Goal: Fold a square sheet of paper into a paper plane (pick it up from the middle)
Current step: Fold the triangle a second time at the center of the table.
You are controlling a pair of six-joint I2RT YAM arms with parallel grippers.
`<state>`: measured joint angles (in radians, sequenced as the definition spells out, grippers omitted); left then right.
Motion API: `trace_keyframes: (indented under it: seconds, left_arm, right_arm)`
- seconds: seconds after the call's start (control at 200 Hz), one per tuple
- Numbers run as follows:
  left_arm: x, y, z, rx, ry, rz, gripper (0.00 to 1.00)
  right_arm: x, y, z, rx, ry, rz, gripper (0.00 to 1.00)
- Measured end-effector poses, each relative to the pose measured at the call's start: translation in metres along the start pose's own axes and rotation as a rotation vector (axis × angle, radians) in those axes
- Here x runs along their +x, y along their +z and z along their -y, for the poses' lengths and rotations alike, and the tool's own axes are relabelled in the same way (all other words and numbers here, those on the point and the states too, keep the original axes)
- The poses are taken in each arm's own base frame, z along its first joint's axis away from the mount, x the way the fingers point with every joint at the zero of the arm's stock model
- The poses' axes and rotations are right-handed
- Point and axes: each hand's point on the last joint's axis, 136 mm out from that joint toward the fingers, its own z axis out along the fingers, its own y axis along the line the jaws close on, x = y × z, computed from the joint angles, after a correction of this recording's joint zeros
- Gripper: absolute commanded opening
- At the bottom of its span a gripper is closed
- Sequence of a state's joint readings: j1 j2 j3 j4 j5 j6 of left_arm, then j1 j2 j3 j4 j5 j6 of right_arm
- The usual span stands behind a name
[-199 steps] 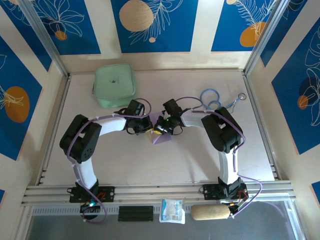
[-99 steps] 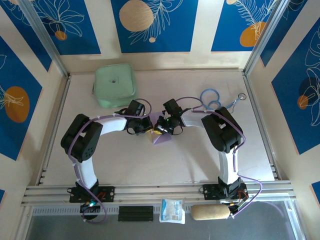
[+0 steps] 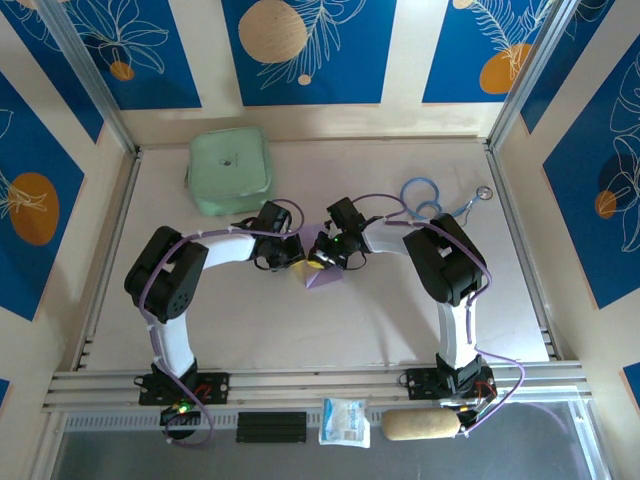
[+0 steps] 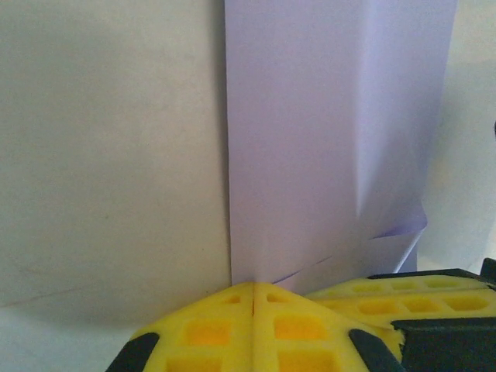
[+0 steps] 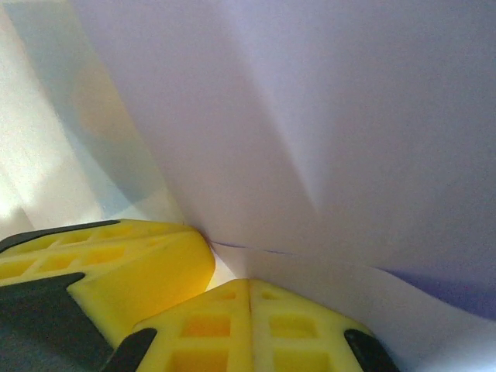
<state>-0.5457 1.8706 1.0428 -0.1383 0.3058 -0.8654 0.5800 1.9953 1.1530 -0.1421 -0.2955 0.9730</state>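
Left end effector (image 4: 254, 288): the two yellow fingers are pressed flat together with only a thin seam between them. The lower corner of the sheet of paper (image 4: 333, 139) runs straight into that seam, so it is pinching the sheet.
Right end effector (image 5: 249, 283): its yellow fingers are likewise closed tight against each other. The lilac sheet comes down into their seam, so the paper is clamped there as well.
How the two stand: in the overhead view both arms reach inward and meet near the middle of the bench (image 3: 300, 330). The two end effectors are just beside each other. Each wrist camera catches a yellow finger of the other arm at the edge of its picture.
Sheet of paper: pale lilac and plain, at the centre of the bench, between and just in front of the two end effectors. From above, a small pointed patch of it shows below them. The left wrist view shows a straight vertical edge on the left and a slanting crease low on the right. In the right wrist view it rises as a broad surface with a soft fold line running up from the grip.
Whether the sheet touches the bench: cannot tell.
Mint-green pouch (image 3: 230, 170): at the far left of the bench, well apart from the paper.
Blue looped tube (image 3: 424, 197): at the far right, beside the right arm's elbow.
Near rail: a clear packet (image 3: 345, 422) and a tan roll (image 3: 422, 424) lie below the arm bases.
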Motion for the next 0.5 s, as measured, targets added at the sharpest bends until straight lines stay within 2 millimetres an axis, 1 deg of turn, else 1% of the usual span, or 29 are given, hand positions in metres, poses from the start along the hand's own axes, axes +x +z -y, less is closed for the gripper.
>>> trace_keyframes:
  seconds: [0.1, 0.27, 0.5]
  left_arm:
    - [0.000, 0.000, 0.000, -0.002, 0.009, -0.001, 0.00]
    - [0.000, 0.000, 0.000, -0.004, 0.009, -0.004, 0.00]
    - [0.000, 0.000, 0.000, -0.008, 0.015, -0.007, 0.00]
  right_arm:
    - [0.001, -0.005, 0.002, -0.004, -0.011, 0.000, 0.03]
    - [-0.001, -0.016, -0.004, -0.033, -0.059, 0.010, 0.03]
    - [0.001, -0.015, 0.007, -0.022, -0.062, 0.004, 0.03]
